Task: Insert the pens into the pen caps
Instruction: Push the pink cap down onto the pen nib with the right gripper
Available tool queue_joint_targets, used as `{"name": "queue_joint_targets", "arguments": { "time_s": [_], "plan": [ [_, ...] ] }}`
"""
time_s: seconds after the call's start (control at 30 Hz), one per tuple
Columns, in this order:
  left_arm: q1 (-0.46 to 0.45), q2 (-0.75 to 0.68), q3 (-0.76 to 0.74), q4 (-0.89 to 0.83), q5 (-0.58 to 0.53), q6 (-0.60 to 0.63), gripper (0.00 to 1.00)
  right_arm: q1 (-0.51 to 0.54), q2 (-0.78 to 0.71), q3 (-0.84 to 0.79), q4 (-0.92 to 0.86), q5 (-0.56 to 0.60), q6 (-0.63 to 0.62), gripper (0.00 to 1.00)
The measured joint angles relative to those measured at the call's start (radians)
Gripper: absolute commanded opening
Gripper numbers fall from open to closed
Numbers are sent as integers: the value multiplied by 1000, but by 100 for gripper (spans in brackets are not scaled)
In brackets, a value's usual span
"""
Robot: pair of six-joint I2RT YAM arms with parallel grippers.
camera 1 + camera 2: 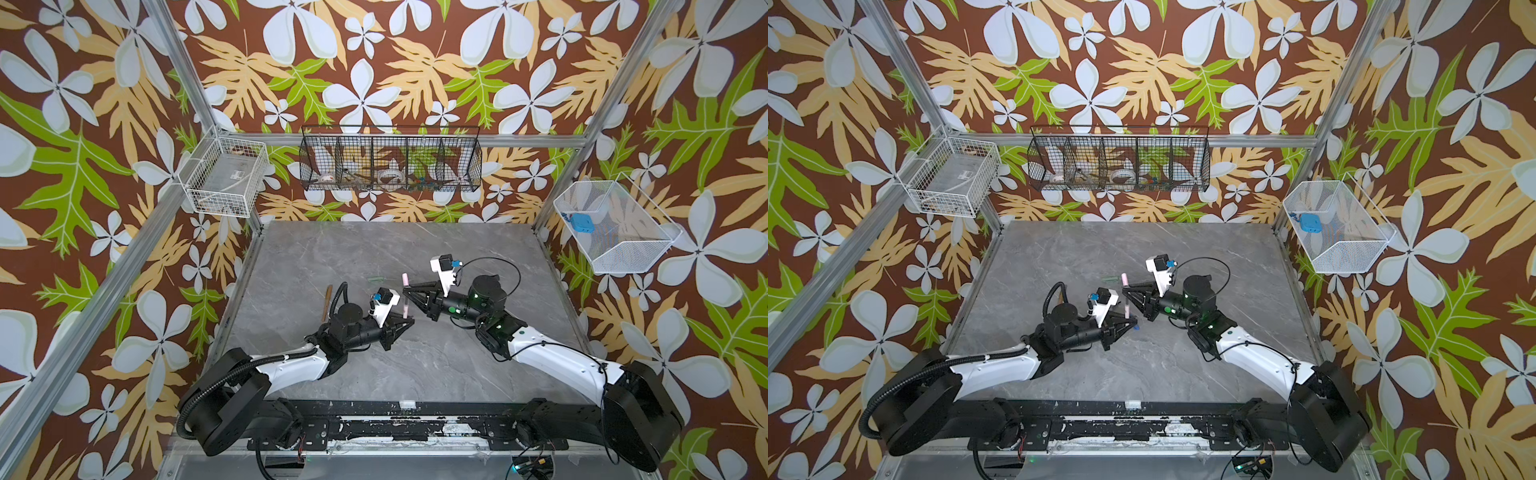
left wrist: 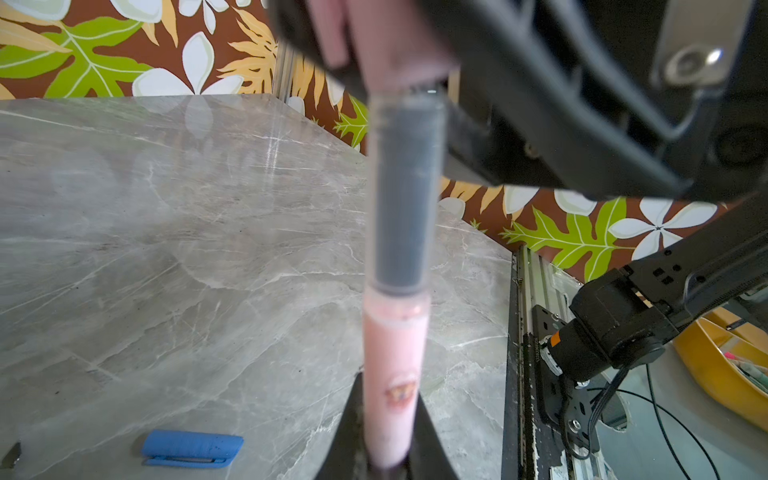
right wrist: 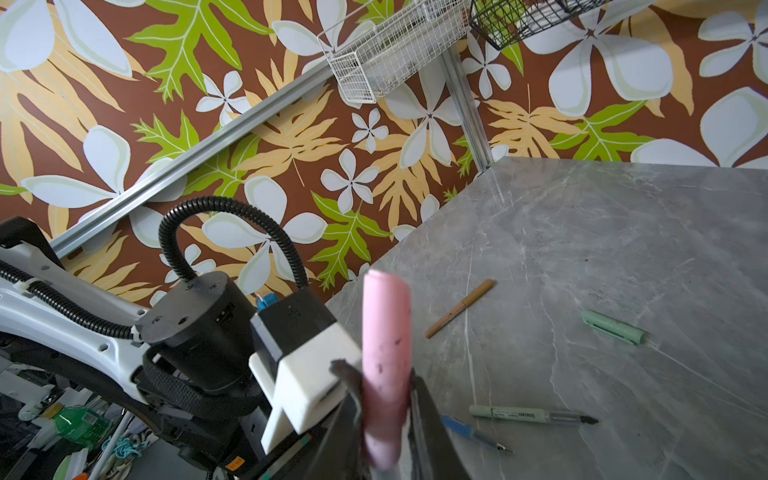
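Midway across the desk (image 1: pixel 457 257), we see the left gripper (image 2: pixel 390 453) clamped tight on the pink pen (image 2: pixel 395 353), its dark tip aimed at the pink cap (image 3: pixel 386 332) pinched in the jaws of the right gripper (image 3: pixel 384 399); whether tip and cap touch we cannot tell. On the desk lie a brown pen (image 1: pixel 327 302) near the left edge, a green cap (image 1: pixel 376 279), a green pen (image 3: pixel 532 414), a blue pen (image 3: pixel 473 434) and a blue cap (image 2: pixel 192 449).

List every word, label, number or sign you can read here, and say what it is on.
Nothing reads clearly enough to quote.
grey-green pen: printed line and barcode, too small to read.
pink pen: small orange-brown emblem, blurred.
orange sticker on the left arm: characters blurred.
clear box in the white wire basket: label too small to read.
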Motion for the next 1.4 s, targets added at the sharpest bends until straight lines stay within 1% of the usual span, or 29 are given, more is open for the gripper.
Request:
{"name": "queue_joint_targets", "arguments": {
  "time_s": [0.5, 0.67, 0.8, 0.97, 1.03, 1.1, 1.17, 1.4],
  "plan": [
    [0, 21, 12, 14, -13, 0, 0, 0, -72, -40, -9, 55, -26, 18],
    [0, 29, 15, 11, -13, 3, 0, 0, -106, -40, -60, 76, -46, 21],
    [0, 40, 15, 9, -13, 4, 0, 0, -152, -41, -108, 106, -70, 31],
    [0, 48, 15, 4, -13, 8, 0, -5, -200, -16, -210, 141, -107, 55],
    [0, 48, 15, 4, -13, 8, 0, -24, -201, 22, -259, 132, -116, 60],
    [0, 48, 15, 3, -13, 11, 0, -60, -185, 76, -301, 109, -119, 63],
    [0, 46, 15, 2, -13, 14, 0, -91, -154, 139, -351, 61, -130, 66],
    [0, 42, 15, -4, -12, 23, 0, -136, 14, 324, -510, -120, -190, 68]
  ]
}}
